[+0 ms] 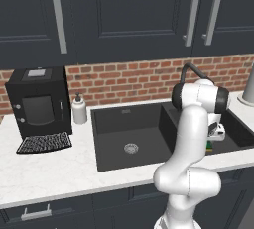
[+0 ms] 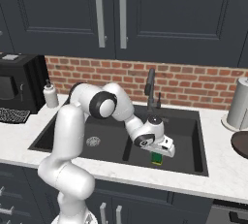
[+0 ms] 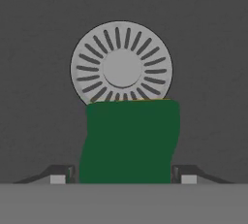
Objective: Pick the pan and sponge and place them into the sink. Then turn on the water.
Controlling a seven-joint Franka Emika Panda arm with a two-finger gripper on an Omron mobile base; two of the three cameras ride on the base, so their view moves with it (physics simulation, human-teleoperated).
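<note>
Hand view gives you the clearest look: the sponge [image 3: 130, 138], green face toward the camera with a thin yellow edge just showing at its far end, sits between the two finger tips [image 3: 58, 175] of the pincer [image 3: 123, 177]. The tips stand just off its sides, with a sliver of gap on each, so you cannot tell whether they pinch it or have let it go. Just beyond the sponge lies a round metal drain [image 3: 121, 64], and the sponge's far end overlaps the drain's near rim in this view.

From the right base view you see the pincer [image 2: 157, 154] pointing down inside the right basin of the black sink [image 2: 193, 169], with the sponge [image 2: 156, 158] right under it, low in the basin. The dark faucet [image 2: 151, 92] rises at the back rim of the sink, behind the arm.

From the left base view, the sponge [image 1: 210, 148] shows as a small green and yellow patch beside the arm, in that same basin of the sink [image 1: 114, 166]. Left of the sink on the desk [image 1: 49, 178] stand a white soap dispenser [image 1: 79, 110] and a black coffee machine [image 1: 38, 105]. No writing or brand can be read anywhere.
</note>
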